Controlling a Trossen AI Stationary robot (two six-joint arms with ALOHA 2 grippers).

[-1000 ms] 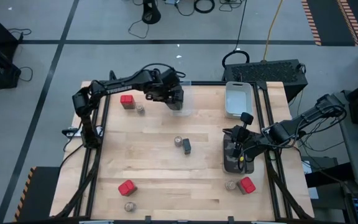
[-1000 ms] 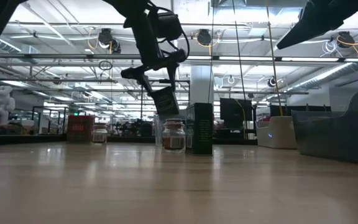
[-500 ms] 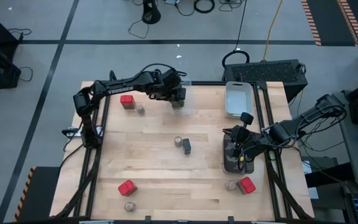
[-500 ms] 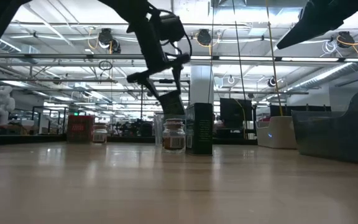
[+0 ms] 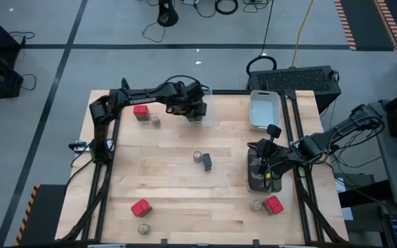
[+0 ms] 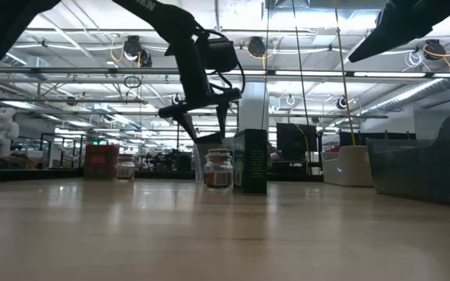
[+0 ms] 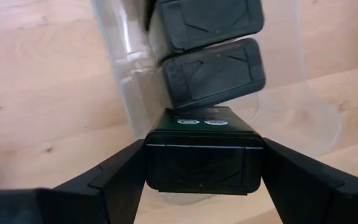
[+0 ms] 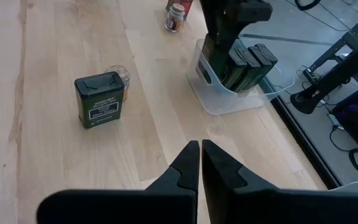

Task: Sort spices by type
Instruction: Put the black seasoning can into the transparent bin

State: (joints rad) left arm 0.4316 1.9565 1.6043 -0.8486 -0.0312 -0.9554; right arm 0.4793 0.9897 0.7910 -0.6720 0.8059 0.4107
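Observation:
My left gripper (image 5: 197,110) reaches over the clear bin (image 5: 202,116) at the table's far side and is shut on a dark tin (image 7: 202,155). Three more dark tins (image 7: 211,70) stand in that bin. In the middle of the table a dark tin (image 5: 207,162) stands beside a tan-topped jar (image 5: 198,157). Red tins (image 5: 140,112) (image 5: 140,207) (image 5: 274,204) and jars (image 5: 156,121) (image 5: 143,229) (image 5: 256,204) stand scattered on the wood. My right gripper (image 8: 201,149) is shut and empty, waiting over the dark bin (image 5: 253,180) at the right. My left gripper pinches the dark tin between its two fingers (image 7: 120,177) on two opposite side walls (image 7: 151,165), close to the lid end. The fingers come from above, pointing down. The tin hangs upright with its lower end inside the clear bin, next to the three tins there.
A white bin (image 5: 264,110) sits at the far right of the table, right of the clear bin. The wood between the middle pair and the near row of tins and jars is bare. Black rails run along the table's left and right edges.
My left gripper has gone down and a little toward the far right, carrying the dark tin from above the clear bin down into it. The tin, tilted a second ago, now hangs upright. The right arm has kept still.

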